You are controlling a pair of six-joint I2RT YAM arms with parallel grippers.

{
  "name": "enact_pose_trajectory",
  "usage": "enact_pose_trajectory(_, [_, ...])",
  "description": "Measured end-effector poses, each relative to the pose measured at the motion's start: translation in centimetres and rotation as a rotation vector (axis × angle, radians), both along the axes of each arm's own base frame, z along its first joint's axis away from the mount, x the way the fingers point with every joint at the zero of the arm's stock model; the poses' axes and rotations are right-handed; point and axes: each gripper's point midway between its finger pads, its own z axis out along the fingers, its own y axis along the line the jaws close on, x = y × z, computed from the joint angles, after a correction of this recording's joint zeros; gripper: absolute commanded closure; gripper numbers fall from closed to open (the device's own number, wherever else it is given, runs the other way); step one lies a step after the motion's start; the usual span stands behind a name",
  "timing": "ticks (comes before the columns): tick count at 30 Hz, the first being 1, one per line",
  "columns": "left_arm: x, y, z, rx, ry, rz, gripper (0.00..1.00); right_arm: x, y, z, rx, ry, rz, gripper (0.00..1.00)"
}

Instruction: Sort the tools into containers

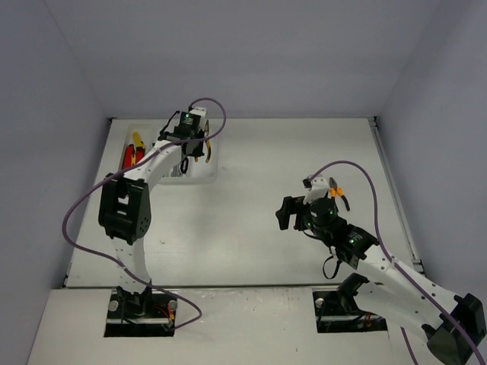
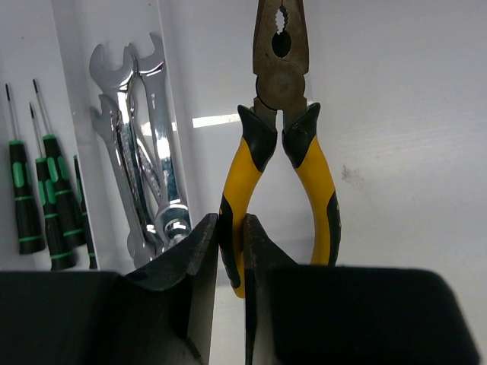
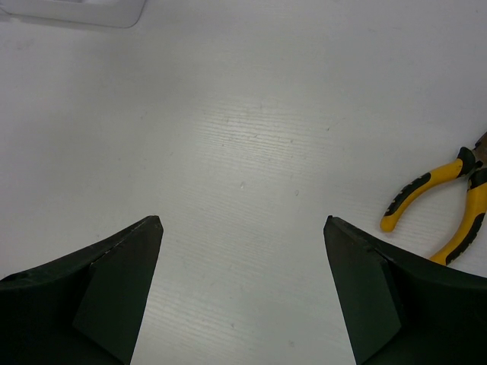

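**A:** From above, where is the left gripper [image 1: 194,144]?

**B:** Far left, over the right side of the tray [image 1: 199,178], with the orange-yellow of the pliers [image 1: 205,148] against it. I can't tell from up here how far it is closed. Red and yellow knives [image 1: 134,154] lie in the tray's left compartment.

**A:** And the right gripper [image 1: 293,213]?

**B:** Mid-right over the table [image 1: 228,236], well apart from the tray. A second pliers [image 1: 337,192] lies near it, on its far right side.

**A:** What about the left wrist view?

**B:** The left gripper [image 2: 230,222] is closed almost fully. Its fingers [image 2: 199,255] pinch the end of one yellow handle of the pliers [image 2: 283,84]. The other handle is free, and the head points away from the camera. Wrenches [image 2: 144,129] are piled in the next compartment to the left, and screwdrivers [image 2: 46,190] lie in the one beyond.

**A:** And the right wrist view?

**B:** The right gripper [image 3: 242,222] gapes wide and holds and touches nothing, with bare table [image 3: 251,114] beneath it. The second pliers [image 3: 420,190] lies on the table at the right edge, apart from the gripper. A corner of the tray [image 3: 99,15] shows at top left.
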Motion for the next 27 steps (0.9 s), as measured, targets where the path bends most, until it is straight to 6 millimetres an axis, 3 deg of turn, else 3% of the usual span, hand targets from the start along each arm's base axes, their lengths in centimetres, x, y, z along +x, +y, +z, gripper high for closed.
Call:
enact_pose_trajectory(6, [3.2, 1.2, -5.5, 0.014, 0.083, 0.035, 0.99, -0.1, -0.1, -0.1, 0.000, 0.006, -0.002, 0.15])
enact_pose_trajectory(9, [4.0, 1.8, -7.8, 0.016, 0.124, 0.043, 0.88, -0.2, -0.2, 0.0, 0.004, 0.006, -0.004, 0.15])
enact_pose_trajectory(13, [4.7, 1.5, -8.7, -0.002, 0.137, 0.022, 0.69, -0.4, -0.3, 0.2, 0.008, 0.005, -0.005, 0.15])
enact_pose_trajectory(16, [5.0, 1.0, -7.7, -0.021, 0.118, 0.003, 0.56, -0.4, -0.5, 0.1, 0.008, 0.007, -0.021, 0.15])
enact_pose_trajectory(21, [4.5, -0.2, -4.6, -0.079, 0.075, -0.020, 0.48, 0.3, -1.9, -0.5, -0.009, 0.021, -0.128, 0.16])
enact_pose_trajectory(23, [3.5, -0.5, -2.5, -0.101, 0.052, -0.025, 0.45, 0.6, -2.9, -1.4, -0.037, 0.047, -0.187, 0.18])
enact_pose_trajectory(27, [0.5, -1.6, 4.0, -0.160, -0.018, -0.042, 0.43, 1.7, -5.3, -3.2, -0.094, 0.126, -0.318, 0.19])
